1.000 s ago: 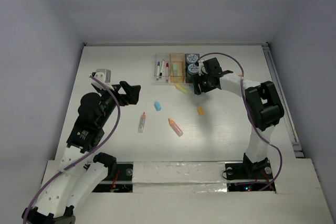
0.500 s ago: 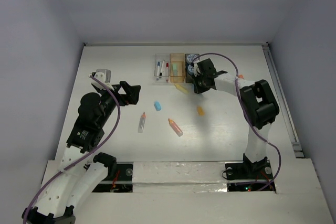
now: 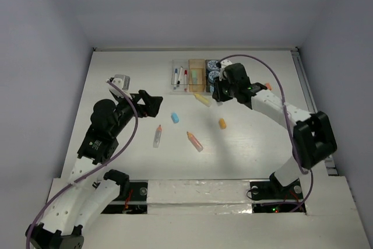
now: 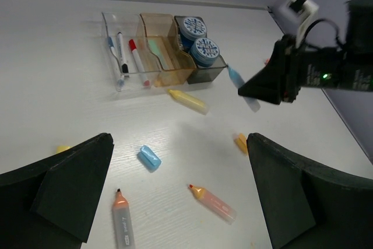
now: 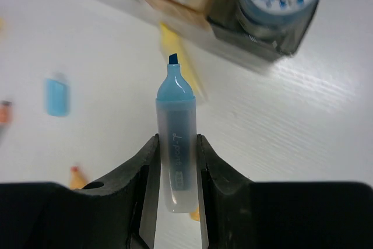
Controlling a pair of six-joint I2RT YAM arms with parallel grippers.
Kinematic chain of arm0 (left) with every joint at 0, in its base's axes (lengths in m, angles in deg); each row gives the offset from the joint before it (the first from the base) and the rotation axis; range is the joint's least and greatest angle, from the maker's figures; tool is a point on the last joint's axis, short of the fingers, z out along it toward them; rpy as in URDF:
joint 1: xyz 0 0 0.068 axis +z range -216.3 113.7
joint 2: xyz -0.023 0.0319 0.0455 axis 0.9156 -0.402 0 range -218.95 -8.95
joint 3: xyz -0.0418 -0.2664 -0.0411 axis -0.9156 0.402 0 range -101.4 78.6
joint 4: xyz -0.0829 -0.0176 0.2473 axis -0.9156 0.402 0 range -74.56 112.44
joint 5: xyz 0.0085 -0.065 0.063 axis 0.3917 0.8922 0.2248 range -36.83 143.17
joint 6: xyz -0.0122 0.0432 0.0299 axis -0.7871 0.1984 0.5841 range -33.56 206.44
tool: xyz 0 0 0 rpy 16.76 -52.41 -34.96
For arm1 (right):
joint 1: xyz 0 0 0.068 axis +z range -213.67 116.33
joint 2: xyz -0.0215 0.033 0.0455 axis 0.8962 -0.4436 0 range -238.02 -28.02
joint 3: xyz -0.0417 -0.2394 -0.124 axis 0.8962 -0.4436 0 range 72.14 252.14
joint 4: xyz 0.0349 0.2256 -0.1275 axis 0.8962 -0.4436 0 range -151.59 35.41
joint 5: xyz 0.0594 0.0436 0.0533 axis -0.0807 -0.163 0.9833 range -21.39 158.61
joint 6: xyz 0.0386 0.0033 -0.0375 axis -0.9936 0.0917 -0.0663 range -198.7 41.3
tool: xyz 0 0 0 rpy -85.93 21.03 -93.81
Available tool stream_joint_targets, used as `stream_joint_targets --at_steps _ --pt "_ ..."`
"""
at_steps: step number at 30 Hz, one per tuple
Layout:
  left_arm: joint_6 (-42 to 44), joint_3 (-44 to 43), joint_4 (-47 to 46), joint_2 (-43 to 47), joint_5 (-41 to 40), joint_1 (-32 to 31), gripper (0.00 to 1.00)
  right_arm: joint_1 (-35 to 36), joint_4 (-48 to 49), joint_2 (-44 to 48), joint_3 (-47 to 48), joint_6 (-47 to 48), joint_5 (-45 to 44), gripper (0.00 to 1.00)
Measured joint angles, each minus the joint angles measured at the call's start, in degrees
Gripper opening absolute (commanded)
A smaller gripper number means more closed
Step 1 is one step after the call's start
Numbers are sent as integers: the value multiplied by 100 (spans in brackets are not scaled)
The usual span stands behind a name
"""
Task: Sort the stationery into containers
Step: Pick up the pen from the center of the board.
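The blue marker [image 5: 176, 121] is a stubby thing with a cloudy see-through barrel, small print along it, a pale blue shoulder and a bare, darker chisel tip that points towards the row of bins [image 4: 156, 30]. The right pincer [image 5: 176, 144] has closed tight on its barrel and holds it just in front of the dark bin with the two blue-white rolls [image 4: 198, 39]. The left pincer [image 3: 154, 103] is spread wide with nothing in it, above the loose markers on the table [image 3: 116, 74].

Markers [image 3: 194, 141] lie on the table [image 3: 256, 144] before the bins [image 3: 197, 61].
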Motion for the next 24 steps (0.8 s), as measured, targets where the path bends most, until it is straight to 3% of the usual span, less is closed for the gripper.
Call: stream_joint_targets --at_steps 5,10,12,14,20,24 --pt "-39 85 -190 -280 640 0 99 568 787 793 26 -767 192 6" --pt "-83 116 -369 -588 1220 11 77 1333 1589 494 282 -1423 184 7" --pt "-107 160 -448 -647 1405 33 74 1580 1821 280 428 -1569 70 8" --pt "-122 162 -474 -710 1508 39 61 1759 1967 136 533 -1668 -50 8" --pt "-195 162 -542 -1058 1663 87 44 2002 2511 92 581 -1884 -337 8" --pt "-234 162 -542 -1137 1650 188 40 2111 2754 92 590 -1996 -433 8"
